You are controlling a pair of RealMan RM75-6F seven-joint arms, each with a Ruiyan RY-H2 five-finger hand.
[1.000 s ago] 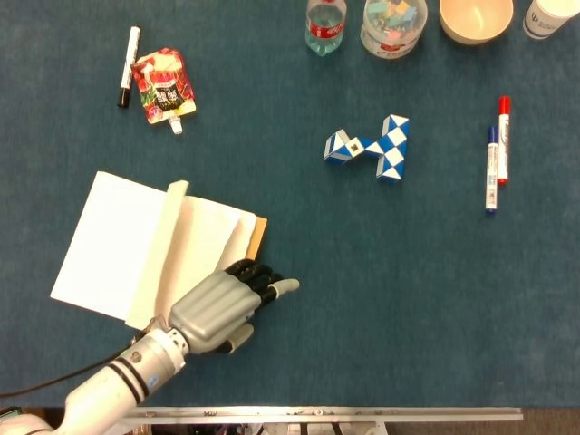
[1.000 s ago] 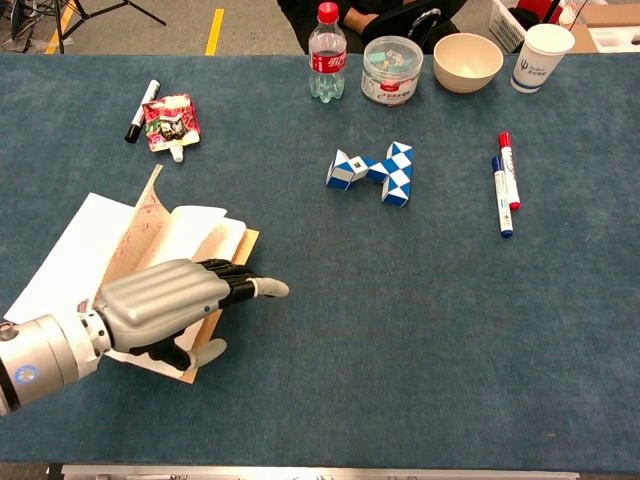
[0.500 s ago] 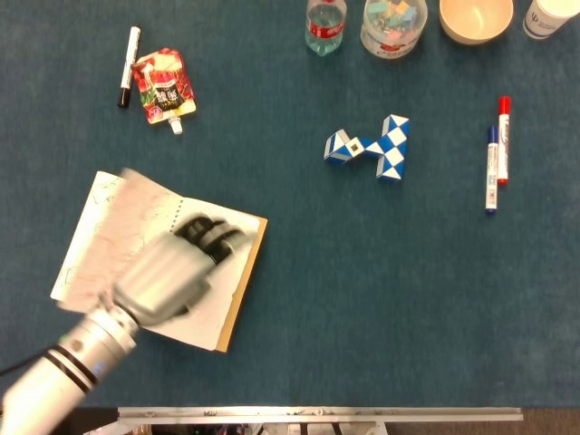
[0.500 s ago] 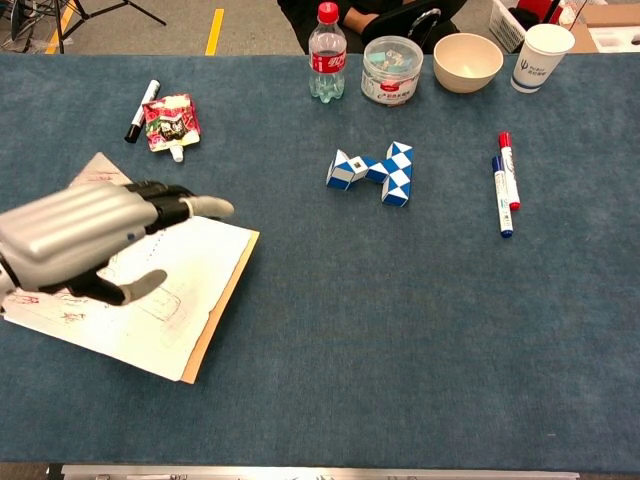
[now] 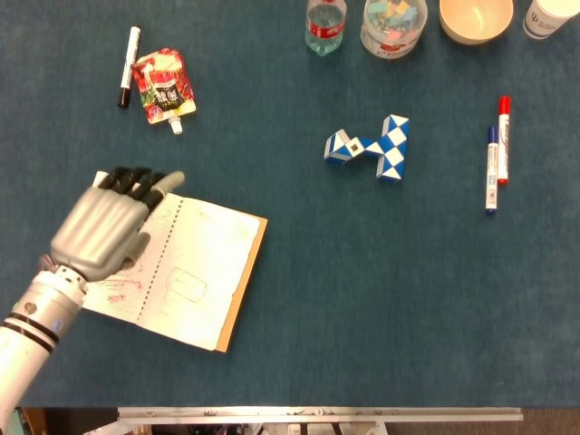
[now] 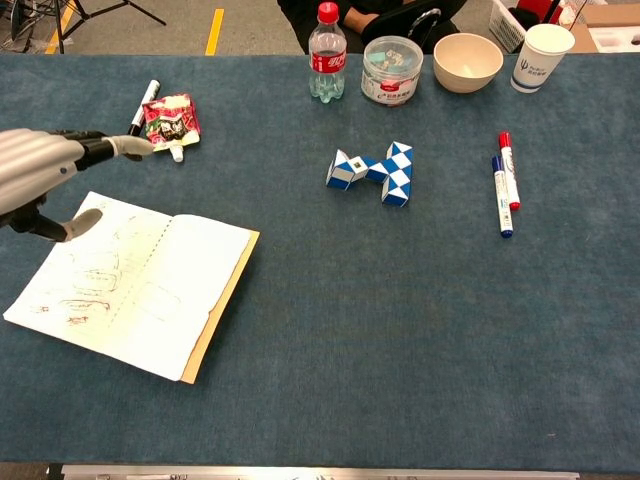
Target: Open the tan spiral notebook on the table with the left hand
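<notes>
The tan spiral notebook (image 6: 130, 290) lies open at lower left on the worktop (image 6: 400, 320). Above its left page, the left hand (image 5: 104, 227) hovers released, fingers spread. Upper centre, a clear tub (image 6: 392, 70) holds colourful bits.

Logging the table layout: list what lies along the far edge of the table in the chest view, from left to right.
Black marker → red snack pouch → soda bottle → clear plastic tub → cream bowl → paper cup.
</notes>
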